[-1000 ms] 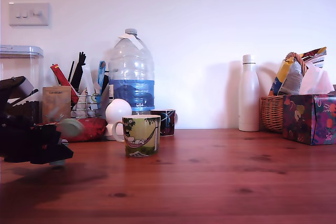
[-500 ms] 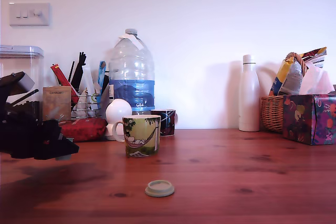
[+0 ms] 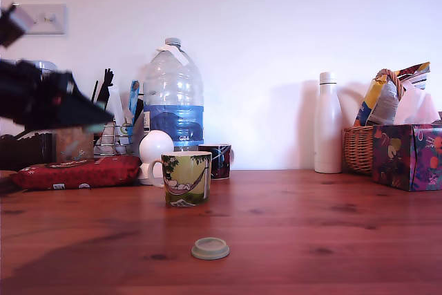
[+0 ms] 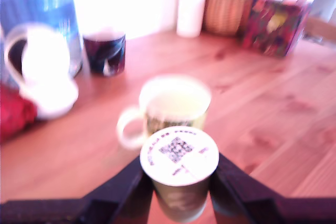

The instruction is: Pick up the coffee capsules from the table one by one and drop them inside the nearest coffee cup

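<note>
In the wrist view my gripper (image 4: 180, 184) is shut on a coffee capsule (image 4: 179, 157), whose white printed lid faces the camera between the two black fingers (image 4: 130, 188). Just beyond it stands the coffee cup (image 4: 176, 102), a mug with a yellow-green hammock picture. In the exterior view my gripper (image 3: 93, 117) hangs blurred high at that view's left, well above and to the left of the coffee cup (image 3: 186, 178). A flat pale lid (image 3: 210, 248) lies rim down on the table in front of the cup.
A dark patterned mug (image 3: 217, 160) and a white round object (image 3: 155, 147) stand behind the cup, before a big water bottle (image 3: 173, 98). A red pouch (image 3: 79, 172) lies at the exterior view's left. A white bottle (image 3: 328, 124), basket (image 3: 358, 148) and tissue box (image 3: 407, 157) stand at its right.
My arm has risen from near the tabletop to well above it at the exterior view's left. A flat pale lid came to rest on the table in front of the cup a second ago.
</note>
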Controlling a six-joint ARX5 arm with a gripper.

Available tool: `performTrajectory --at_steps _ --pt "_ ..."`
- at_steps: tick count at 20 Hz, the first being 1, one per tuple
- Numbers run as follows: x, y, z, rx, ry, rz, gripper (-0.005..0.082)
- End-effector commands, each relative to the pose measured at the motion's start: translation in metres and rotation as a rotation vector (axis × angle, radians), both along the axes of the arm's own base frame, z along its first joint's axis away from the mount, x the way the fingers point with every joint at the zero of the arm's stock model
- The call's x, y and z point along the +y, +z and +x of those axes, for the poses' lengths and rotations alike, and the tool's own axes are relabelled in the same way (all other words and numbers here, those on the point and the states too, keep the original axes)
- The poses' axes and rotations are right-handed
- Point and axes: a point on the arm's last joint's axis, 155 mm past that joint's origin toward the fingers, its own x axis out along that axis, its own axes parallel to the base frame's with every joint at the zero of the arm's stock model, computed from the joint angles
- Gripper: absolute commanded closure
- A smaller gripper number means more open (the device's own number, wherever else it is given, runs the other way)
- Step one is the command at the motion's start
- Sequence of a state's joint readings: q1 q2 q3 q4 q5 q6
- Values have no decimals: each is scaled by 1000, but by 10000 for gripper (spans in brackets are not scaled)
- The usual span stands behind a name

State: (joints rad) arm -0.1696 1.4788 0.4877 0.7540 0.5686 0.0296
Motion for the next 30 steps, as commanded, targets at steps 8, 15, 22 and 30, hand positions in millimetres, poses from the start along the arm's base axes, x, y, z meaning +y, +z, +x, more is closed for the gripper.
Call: performTrajectory --at_steps 8,15,22,30 --pt "-7 9 -2 15 -20 6 610" --pt "-42 29 19 61 -51 94 609" --pt "-71 19 53 206 -74 169 607" --pt "-85 -8 90 385 -87 234 606"
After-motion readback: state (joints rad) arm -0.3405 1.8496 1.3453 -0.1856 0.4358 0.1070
